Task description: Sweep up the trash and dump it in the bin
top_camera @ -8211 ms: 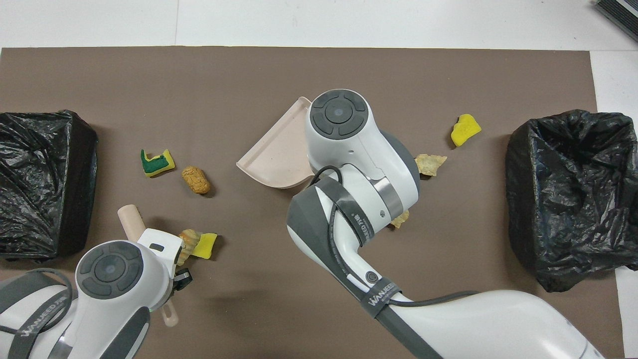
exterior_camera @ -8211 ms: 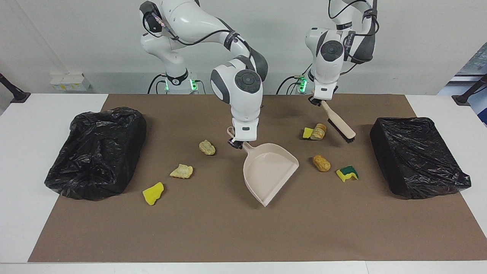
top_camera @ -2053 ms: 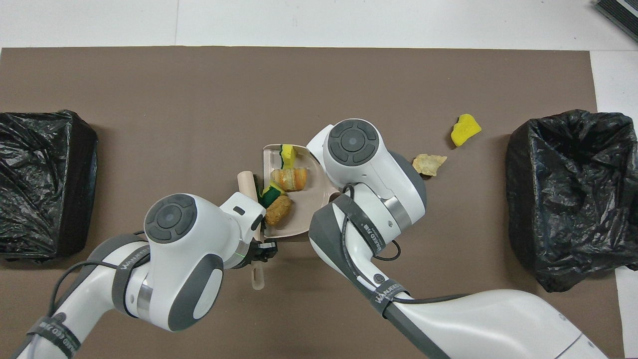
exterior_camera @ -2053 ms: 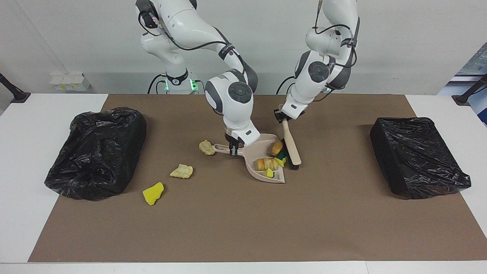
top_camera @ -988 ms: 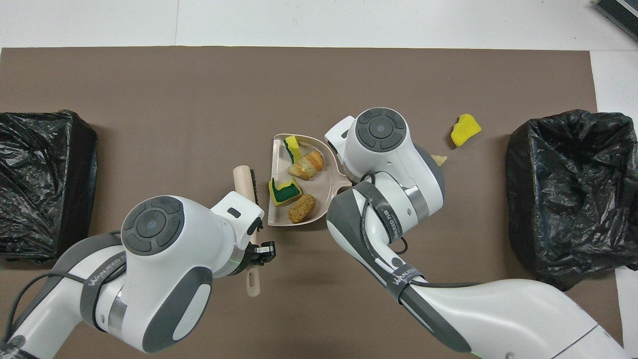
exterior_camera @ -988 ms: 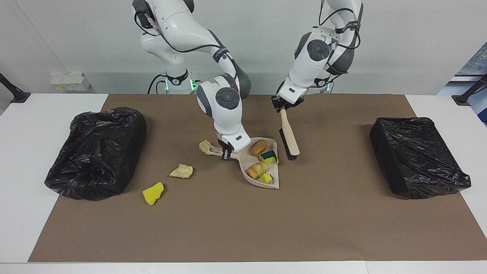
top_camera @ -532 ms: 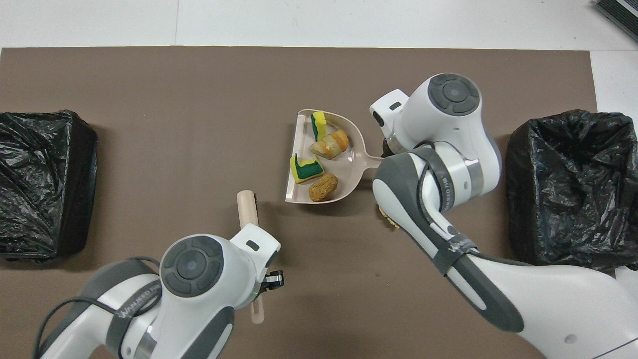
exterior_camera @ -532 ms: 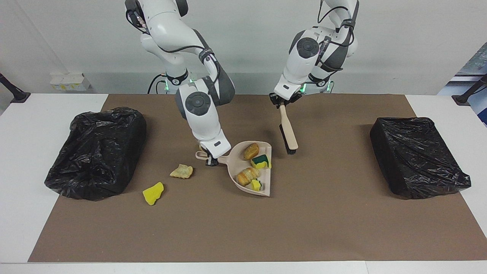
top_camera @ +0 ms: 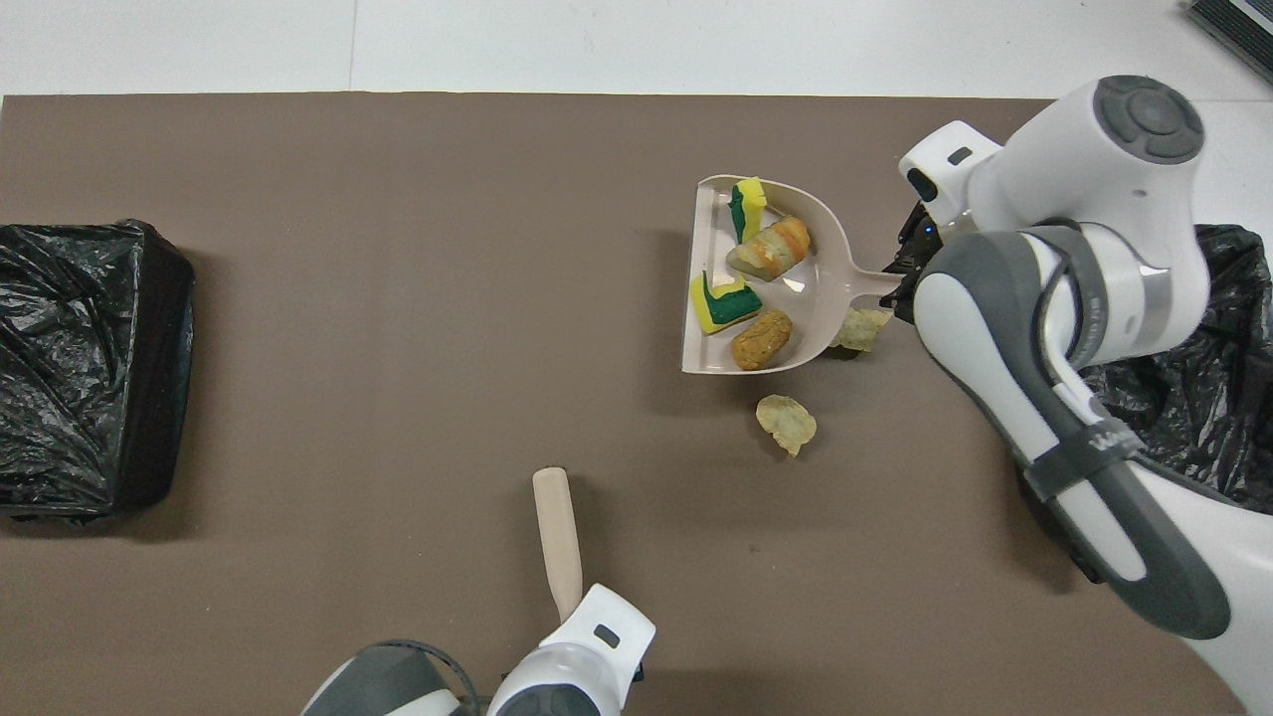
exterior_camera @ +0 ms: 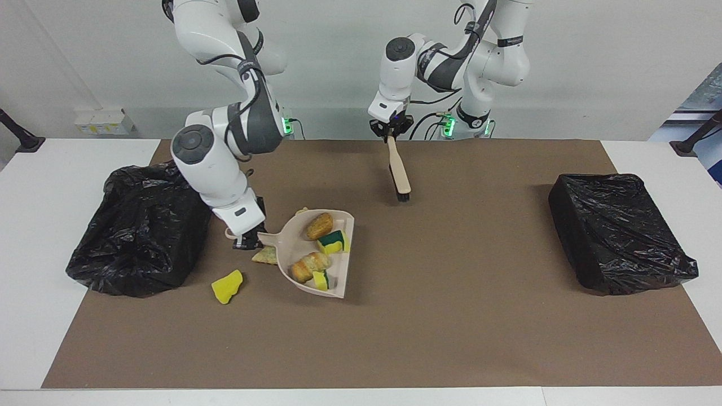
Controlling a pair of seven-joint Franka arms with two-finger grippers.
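The right pincer [exterior_camera: 246, 241] is clamped on the handle of a beige dustpan [exterior_camera: 333, 279], holding it raised and tilted over the brown mat [exterior_camera: 451, 338] on the counter [exterior_camera: 34, 338], close beside the bin lined with a black bag [exterior_camera: 141, 225] at the right arm's end. Four scraps of trash ride in the pan: a brown bread-like lump [exterior_camera: 319, 225], a green-and-yellow sponge piece [exterior_camera: 334, 242], a tan bread roll [exterior_camera: 308, 267] and a small yellow-green sponge piece [exterior_camera: 321, 279]. Three more scraps remain on the mat: a cream crust [top_camera: 860, 329] partly tucked beneath the pan near its handle, a pale lump [top_camera: 786, 422] nearer to the robots than the pan, seen clearly only from overhead, and a yellow sponge chunk [exterior_camera: 227, 286] farther from the robots, near the bin's corner. The left pincer [exterior_camera: 390, 131] is shut on the handle of a hand brush [exterior_camera: 399, 168], which hangs bristles-down over the mat's robot-side edge near the middle, well apart from the dustpan; whether the bristles touch the mat cannot be told. A second bin, wrapped in a black bag [exterior_camera: 617, 231], sits at the left arm's end of the counter.
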